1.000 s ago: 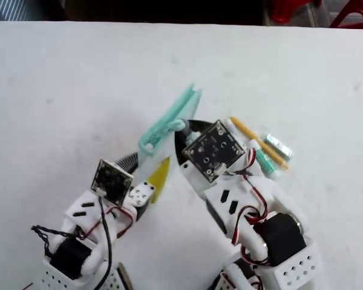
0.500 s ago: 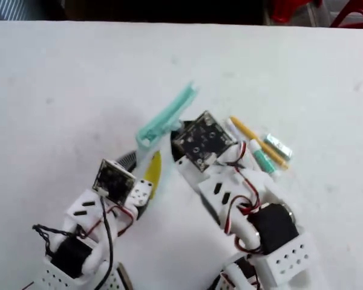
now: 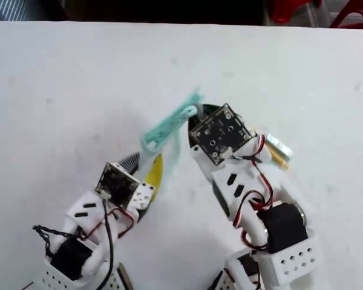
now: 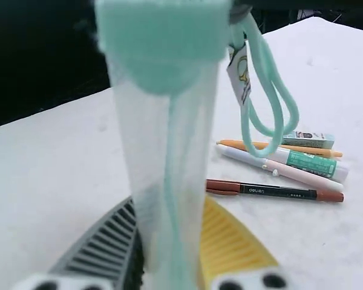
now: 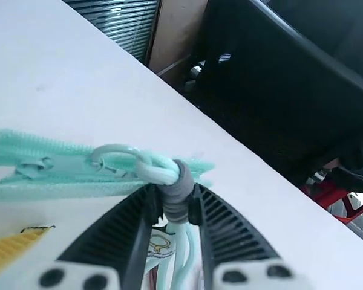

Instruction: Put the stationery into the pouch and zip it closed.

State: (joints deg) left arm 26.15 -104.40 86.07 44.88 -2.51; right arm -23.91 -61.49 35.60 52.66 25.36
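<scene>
Pouch (image 3: pixel 166 130): clear body, mint zip band, held on edge at frame centre over the white desk (image 3: pixel 78 78), between both arms. Left gripper (image 4: pixel 169 205) jaws pinch the clear body. Right gripper (image 5: pixel 174 193) jaws clamp the grey sleeve of the mint cord loop (image 4: pixel 272 96) at the zip pull. A small tag (image 4: pixel 239 75) with a yellow drawing hangs on the cord. Orange pen (image 4: pixel 272 146), white pen (image 4: pixel 278 166) and black pen (image 4: pixel 272 192) lie side by side on the desk, outside the pouch. The black pen's barrel print reads "deli".

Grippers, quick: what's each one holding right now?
Left gripper: shut on the mint pouch.
Right gripper: shut on the zipper pull cord.
</scene>
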